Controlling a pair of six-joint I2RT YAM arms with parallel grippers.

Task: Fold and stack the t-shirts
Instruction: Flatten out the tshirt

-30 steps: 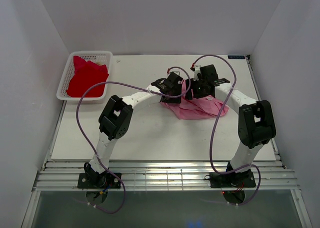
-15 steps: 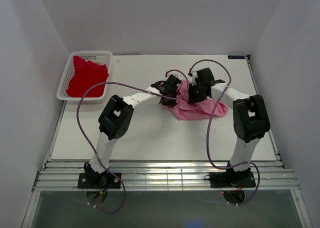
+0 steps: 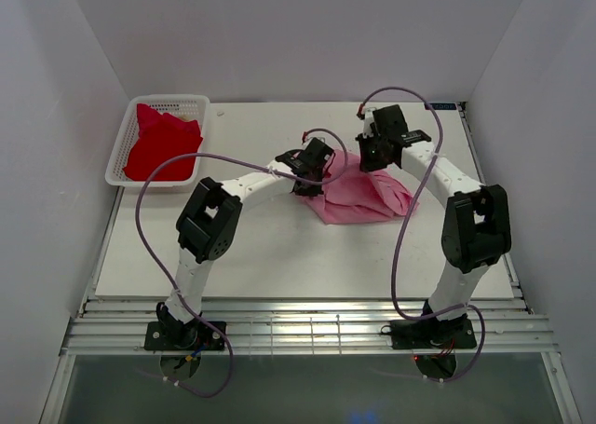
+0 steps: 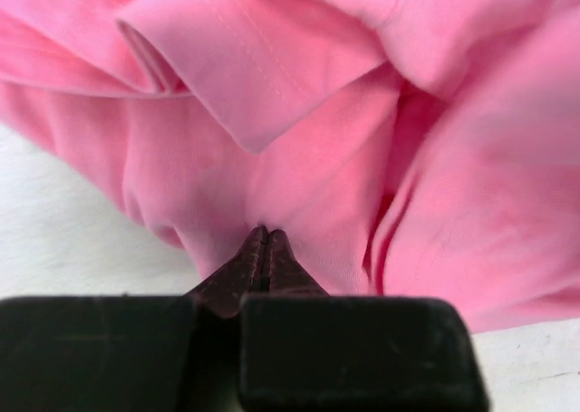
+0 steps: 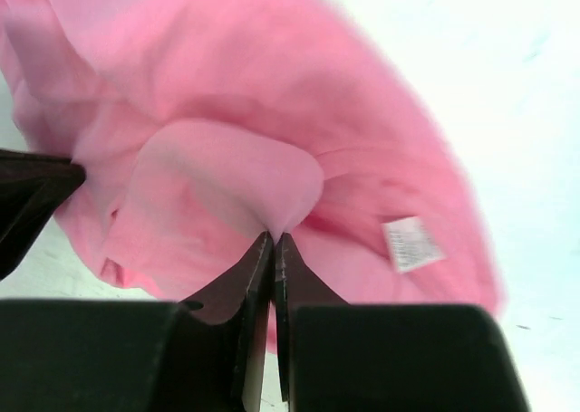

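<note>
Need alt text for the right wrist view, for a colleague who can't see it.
The right gripper is shut, pinching a fold of the pink t-shirt at its tips. The crumpled shirt fills most of the view, with a small white label showing to the right of the gripper and the white table beyond.

I can read nothing: the white tag [image 5: 412,243] on the pink t-shirt [image 5: 272,113], at four o'clock, is blurred.

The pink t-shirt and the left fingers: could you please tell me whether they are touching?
Touching. The left wrist view shows the left fingers shut on a fold of the pink t-shirt, cloth pinched at their tips.
</note>
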